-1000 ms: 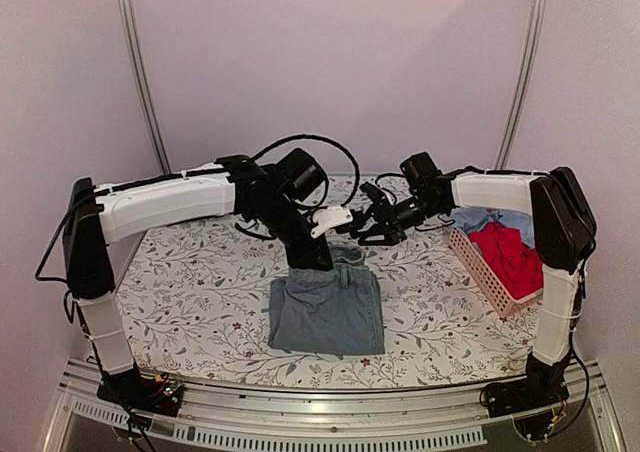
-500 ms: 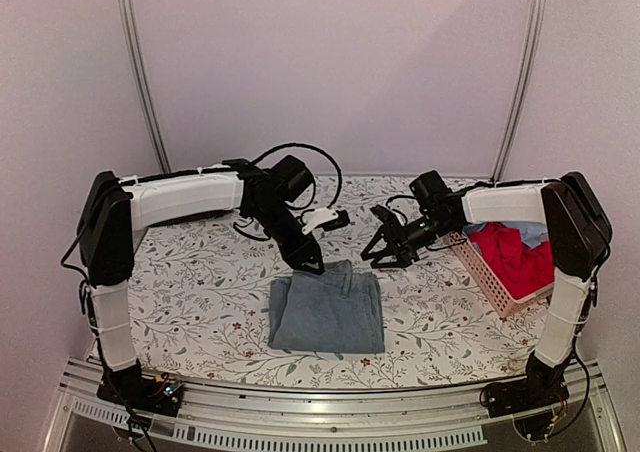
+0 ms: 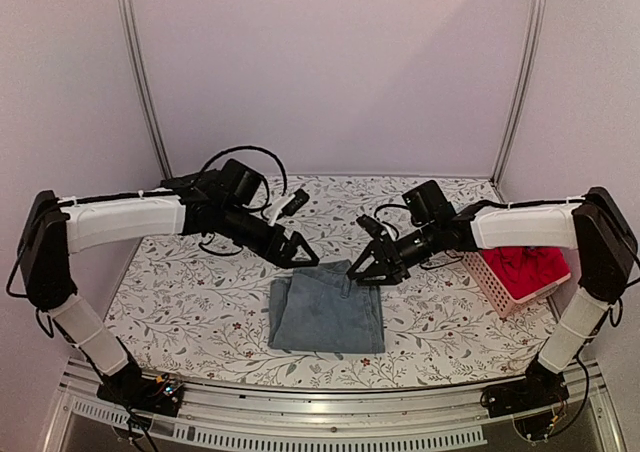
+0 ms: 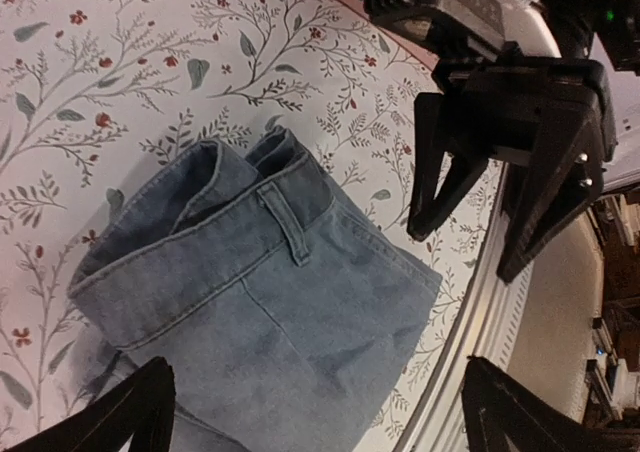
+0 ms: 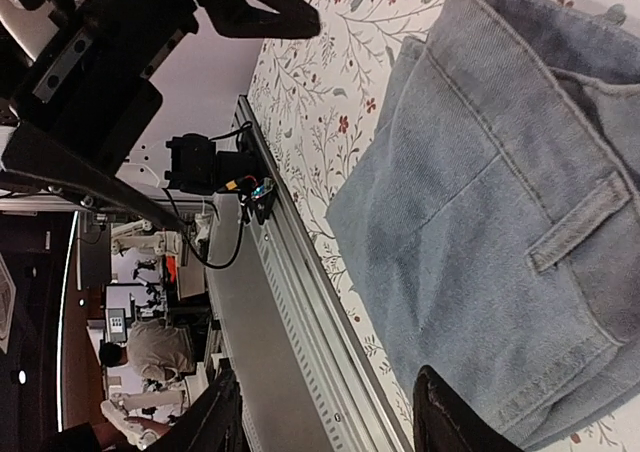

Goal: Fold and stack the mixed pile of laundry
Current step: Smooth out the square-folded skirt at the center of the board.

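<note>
From above, my left arm lies low and long across the table (image 3: 190,302), forearm running rightward from the left side. My left end effector (image 3: 300,252) tips down at the far-left corner of the folded denim (image 3: 327,310), close to it but not on it. My right arm reaches leftward from the far right, and its right end effector (image 3: 363,275) dips at the denim's far-right corner. The denim lies flat near the middle of the table, close to the front edge. Its waistband runs left to right along the far side and its folded end faces my bases. A red garment (image 3: 525,264) sits in the pink basket (image 3: 478,272) at the right.

In my left wrist view, my own fingers are spread wide at the bottom corners with nothing between them: released. The waistband and a belt loop (image 4: 290,237) lie below. My right end effector hangs opposite, its fingers apart and empty, above the table beside the denim.

In my right wrist view, my fingers stand parted and empty. The denim fills the right side with its belt loop in sight, and its lower edge lies close to the table's front rail.
</note>
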### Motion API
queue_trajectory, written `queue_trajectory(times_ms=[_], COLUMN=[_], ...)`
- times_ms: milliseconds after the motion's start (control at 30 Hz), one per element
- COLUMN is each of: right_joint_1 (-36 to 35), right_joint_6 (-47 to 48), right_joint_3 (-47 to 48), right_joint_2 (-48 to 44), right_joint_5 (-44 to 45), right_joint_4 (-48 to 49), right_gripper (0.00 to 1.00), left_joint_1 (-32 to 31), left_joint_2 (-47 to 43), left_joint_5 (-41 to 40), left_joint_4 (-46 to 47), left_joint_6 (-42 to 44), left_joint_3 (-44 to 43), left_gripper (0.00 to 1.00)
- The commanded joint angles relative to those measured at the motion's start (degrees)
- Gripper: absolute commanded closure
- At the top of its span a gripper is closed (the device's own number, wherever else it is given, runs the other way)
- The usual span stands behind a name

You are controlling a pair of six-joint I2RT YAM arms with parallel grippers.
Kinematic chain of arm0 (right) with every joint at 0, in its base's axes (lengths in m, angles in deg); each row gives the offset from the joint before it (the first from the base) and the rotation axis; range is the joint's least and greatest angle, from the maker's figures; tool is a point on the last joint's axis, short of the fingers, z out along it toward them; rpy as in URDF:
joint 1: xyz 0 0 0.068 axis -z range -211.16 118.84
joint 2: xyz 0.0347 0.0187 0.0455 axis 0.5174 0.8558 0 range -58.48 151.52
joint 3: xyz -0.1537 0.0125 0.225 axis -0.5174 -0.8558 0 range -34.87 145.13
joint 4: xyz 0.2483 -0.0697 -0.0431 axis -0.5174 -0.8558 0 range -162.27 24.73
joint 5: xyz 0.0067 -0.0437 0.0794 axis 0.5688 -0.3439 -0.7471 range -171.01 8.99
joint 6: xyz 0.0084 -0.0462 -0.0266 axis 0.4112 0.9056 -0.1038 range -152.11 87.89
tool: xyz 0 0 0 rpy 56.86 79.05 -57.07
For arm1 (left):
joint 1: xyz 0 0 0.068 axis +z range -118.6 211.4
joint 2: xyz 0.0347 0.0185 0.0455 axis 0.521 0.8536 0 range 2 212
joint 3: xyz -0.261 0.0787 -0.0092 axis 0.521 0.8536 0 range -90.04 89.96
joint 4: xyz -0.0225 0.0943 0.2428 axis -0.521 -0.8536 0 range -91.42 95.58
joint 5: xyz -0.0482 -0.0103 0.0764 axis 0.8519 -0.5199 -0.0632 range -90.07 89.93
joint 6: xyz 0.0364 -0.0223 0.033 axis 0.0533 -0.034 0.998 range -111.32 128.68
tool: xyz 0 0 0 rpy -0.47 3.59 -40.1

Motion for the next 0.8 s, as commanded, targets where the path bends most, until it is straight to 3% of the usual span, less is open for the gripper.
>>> queue_trajectory(times_ms=[0, 233, 467, 633, 767], right_joint_1=[-2.7, -2.9, 2.5, 3.9, 3.9], right_joint_6=[-5.8, -6.1, -5.2, -1.5, -2.1], right_joint_3=[-2.5, -4.1, 5.3, 13.2, 10.1], right_joint_2=[6.7, 15.8, 26.4, 22.7, 13.2], right_joint_5=[-1.1, -0.2, 2.8, 3.2, 5.4], right_joint_4=[9.6, 13.0, 10.3, 2.1, 0.9], right_gripper=[0.44, 0.44, 0.46, 0.45, 0.42], left_joint_1=[-2.4, 2.5, 9.8, 12.9, 15.4], left_joint_2=[6.6, 14.8, 24.5, 13.9, 0.8], left_joint_5=[4.3, 2.4, -1.2, -6.0, -6.5], left_joint_4=[11.9, 14.4, 8.2, 7.8, 13.5], left_joint_6=[-12.5, -16.1, -10.9, -10.1, -16.1], left_joint_3=[5.8, 12.0, -0.5, -3.9, 6.2], left_gripper=[0.0, 0.0, 0.0, 0.0, 0.0])
